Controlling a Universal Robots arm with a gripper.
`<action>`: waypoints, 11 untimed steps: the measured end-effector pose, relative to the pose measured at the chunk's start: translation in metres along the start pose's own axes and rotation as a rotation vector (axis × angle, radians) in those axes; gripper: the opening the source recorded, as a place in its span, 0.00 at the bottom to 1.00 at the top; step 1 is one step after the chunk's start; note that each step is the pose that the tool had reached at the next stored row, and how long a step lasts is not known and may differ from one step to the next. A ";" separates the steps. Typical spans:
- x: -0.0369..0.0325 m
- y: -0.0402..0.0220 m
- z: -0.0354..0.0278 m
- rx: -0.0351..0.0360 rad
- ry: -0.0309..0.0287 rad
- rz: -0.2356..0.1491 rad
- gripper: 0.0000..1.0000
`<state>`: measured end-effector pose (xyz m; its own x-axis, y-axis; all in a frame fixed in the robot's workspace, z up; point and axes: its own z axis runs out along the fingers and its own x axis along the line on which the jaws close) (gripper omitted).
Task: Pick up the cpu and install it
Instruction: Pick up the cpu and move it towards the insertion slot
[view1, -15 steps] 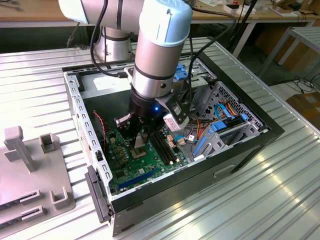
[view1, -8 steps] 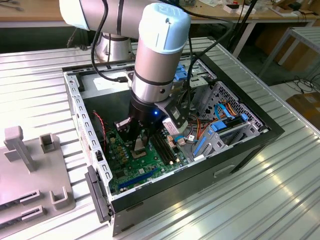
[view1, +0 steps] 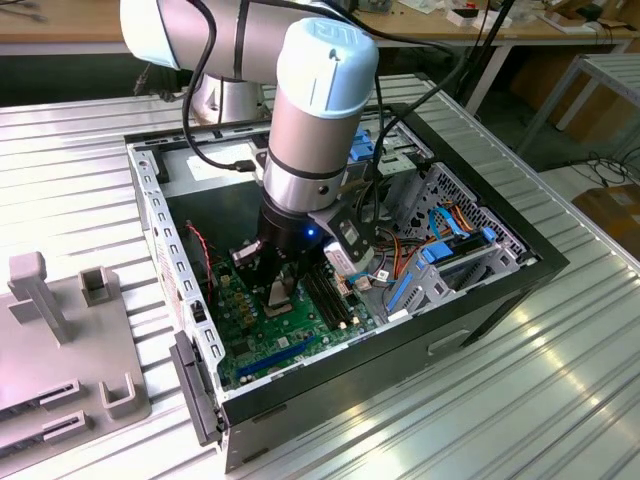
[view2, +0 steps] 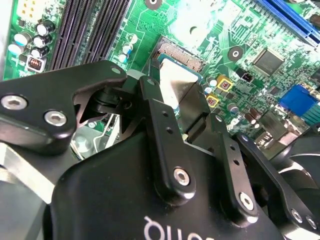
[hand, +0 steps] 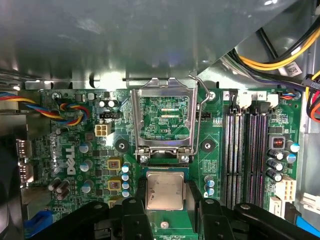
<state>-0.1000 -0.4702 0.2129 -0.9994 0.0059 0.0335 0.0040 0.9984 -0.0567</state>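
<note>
The cpu (hand: 164, 189), a small square chip with a dull silver top, sits between my black fingers (hand: 136, 212) in both wrist views. My gripper (hand: 167, 204) is shut on it. It hangs just over the socket (view2: 182, 54), whose gold contact field shows past the chip's (view2: 175, 87) far edge. The socket's metal load plate (hand: 162, 122) stands flipped open beside it. In the exterior view my gripper (view1: 272, 285) is down inside the open computer case (view1: 470, 300), low over the green motherboard (view1: 262, 350), with the cpu (view1: 277, 297) at its tip.
Long black memory slots (hand: 247, 145) run close beside the socket. Coloured cable bundles (view1: 440, 235) and a drive cage fill the case toward the exterior view's right. A grey fixture block (view1: 60, 340) stands on the slatted metal table outside the case, at the exterior view's left.
</note>
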 end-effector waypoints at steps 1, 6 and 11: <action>0.0000 -0.0006 0.0004 0.0000 -0.0006 0.000 0.42; 0.0001 -0.0014 0.0042 0.0000 -0.0012 0.000 0.42; 0.0008 -0.0039 0.0068 -0.0022 -0.0023 -0.005 0.42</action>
<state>-0.1010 -0.4745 0.2064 -0.9995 0.0008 0.0315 -0.0009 0.9985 -0.0544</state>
